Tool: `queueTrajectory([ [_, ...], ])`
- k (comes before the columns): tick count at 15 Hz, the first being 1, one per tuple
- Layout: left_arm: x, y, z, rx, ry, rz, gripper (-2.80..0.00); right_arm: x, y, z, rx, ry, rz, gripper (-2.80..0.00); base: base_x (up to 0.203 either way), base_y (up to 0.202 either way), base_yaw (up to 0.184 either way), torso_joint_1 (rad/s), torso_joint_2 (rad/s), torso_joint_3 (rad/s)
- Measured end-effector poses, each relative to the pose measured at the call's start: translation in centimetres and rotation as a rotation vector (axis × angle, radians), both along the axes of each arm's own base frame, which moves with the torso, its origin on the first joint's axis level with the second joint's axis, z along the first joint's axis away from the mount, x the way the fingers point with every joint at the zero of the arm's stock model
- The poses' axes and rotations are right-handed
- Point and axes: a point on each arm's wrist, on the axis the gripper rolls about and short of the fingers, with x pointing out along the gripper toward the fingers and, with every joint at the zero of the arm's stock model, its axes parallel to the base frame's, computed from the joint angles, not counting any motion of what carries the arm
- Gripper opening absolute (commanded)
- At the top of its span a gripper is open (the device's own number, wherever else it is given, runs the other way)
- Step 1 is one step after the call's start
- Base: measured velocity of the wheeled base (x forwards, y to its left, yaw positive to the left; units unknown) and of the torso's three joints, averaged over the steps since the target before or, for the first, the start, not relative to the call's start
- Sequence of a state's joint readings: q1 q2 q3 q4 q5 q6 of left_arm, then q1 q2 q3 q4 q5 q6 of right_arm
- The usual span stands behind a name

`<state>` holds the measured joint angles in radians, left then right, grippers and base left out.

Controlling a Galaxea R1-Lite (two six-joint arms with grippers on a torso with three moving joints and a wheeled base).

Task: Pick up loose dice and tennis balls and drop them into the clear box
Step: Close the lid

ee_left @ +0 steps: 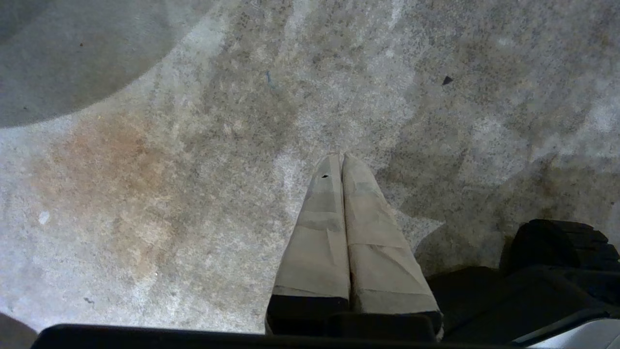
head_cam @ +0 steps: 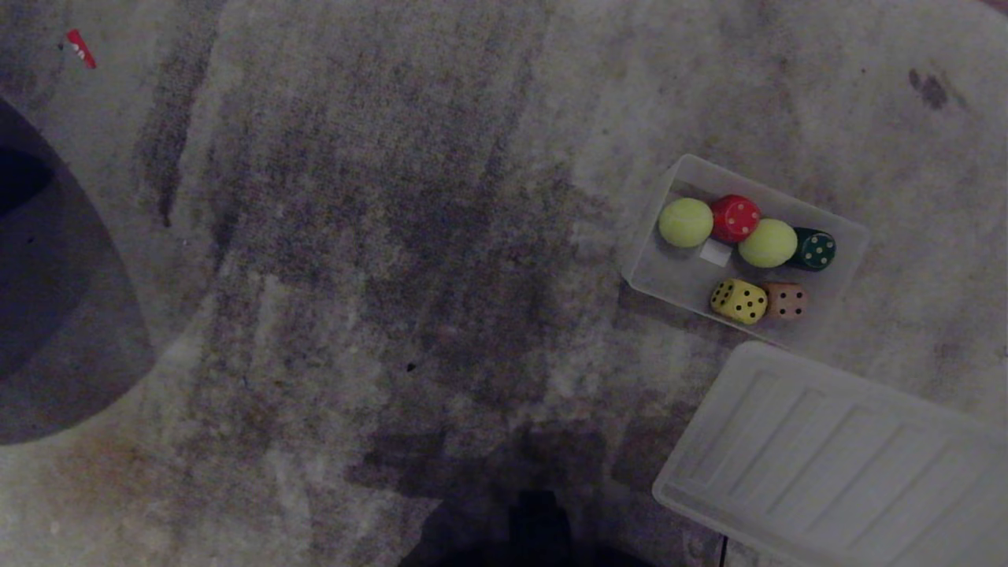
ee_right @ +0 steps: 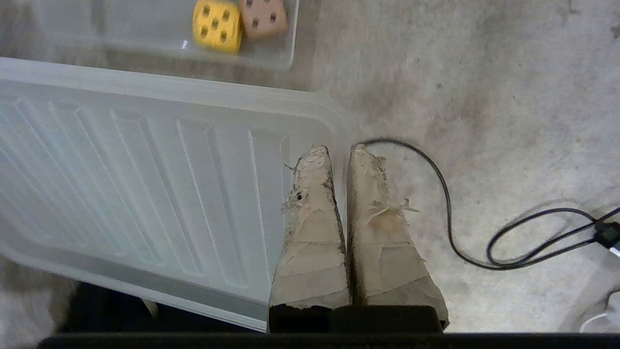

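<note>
Beyond the right pincer [ee_right: 339, 155], past a flat ribbed lid [ee_right: 145, 184] of frosted plastic, sat the clear box [head_cam: 854, 236], a shallow translucent tub with rounded corners resting on the mottled grey carpet [head_cam: 394, 276]. It held six things. Two fuzzy yellow-green tennis balls [head_cam: 686, 222] lay in the far row with a red die [head_cam: 735, 217] between them, and a dark green die [head_cam: 815, 249] sat beside the second ball [head_cam: 768, 242]. Nearer the pincer, a yellow die [head_cam: 739, 301] with dark dots touched a peach die [head_cam: 786, 300]. All four dice were soft cubes with rounded corners.

The right pincer's taped, frayed fingers [ee_right: 310, 232] were pinched on the lid's edge near its rounded corner, holding it up. A thin black cable [ee_right: 465, 242] looped on the carpet to their other side. The left pincer [ee_left: 343, 157] hung over bare, stained carpet, its taped fingers closed on nothing.
</note>
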<state>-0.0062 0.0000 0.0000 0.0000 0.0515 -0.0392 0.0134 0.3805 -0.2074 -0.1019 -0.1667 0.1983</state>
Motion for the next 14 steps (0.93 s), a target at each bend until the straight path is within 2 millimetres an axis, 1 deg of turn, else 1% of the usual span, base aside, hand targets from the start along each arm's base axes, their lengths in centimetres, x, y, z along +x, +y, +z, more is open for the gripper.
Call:
queueTrajectory([
  [2, 0.0, 0.0, 0.0, -0.001, 0.0, 0.0, -2.8, 2.7, 0.0, 1.6, 0.023, 0.023, -0.014, -2.8, 0.0, 0.0, 0.0, 0.0, 0.0, 0.0],
  [4, 0.0, 0.0, 0.0, 0.0, 0.0, 0.0, -2.8, 6.1, 0.0, 3.0, 0.052, 0.035, -0.024, -2.8, 0.0, 0.0, 0.0, 0.0, 0.0, 0.0],
  [7, 0.0, 0.0, 0.0, -0.001, 0.0, 0.0, -2.8, 12.1, -0.1, 5.2, 0.108, 0.029, -0.039, -2.8, 0.0, 0.0, 0.0, 0.0, 0.0, 0.0],
  [10, 0.0, 0.0, 0.0, 0.0, 0.0, 0.0, -2.8, 18.5, -0.3, 8.3, 0.196, -0.049, -0.05, -2.8, 0.0, 0.0, 0.0, 0.0, 0.0, 0.0],
  [11, 0.0, 0.0, 0.0, 0.0, 0.0, 0.0, -2.8, 20.4, -0.4, 8.7, 0.225, -0.053, -0.054, -2.8, 0.0, 0.0, 0.0, 0.0, 0.0, 0.0],
  [12, 0.0, 0.0, 0.0, 0.0, 0.0, 0.001, -2.8, 21.8, -0.6, 8.7, 0.246, -0.049, -0.052, -2.8, 0.0, 0.0, 0.0, 0.0, 0.0, 0.0],
  [14, 0.0, 0.0, 0.0, 0.0, 0.0, 0.0, -2.8, 24.1, -0.7, 7.7, 0.281, 0.0, 0.005, -2.8, 0.0, 0.0, 0.0, 0.0, 0.0, 0.0],
])
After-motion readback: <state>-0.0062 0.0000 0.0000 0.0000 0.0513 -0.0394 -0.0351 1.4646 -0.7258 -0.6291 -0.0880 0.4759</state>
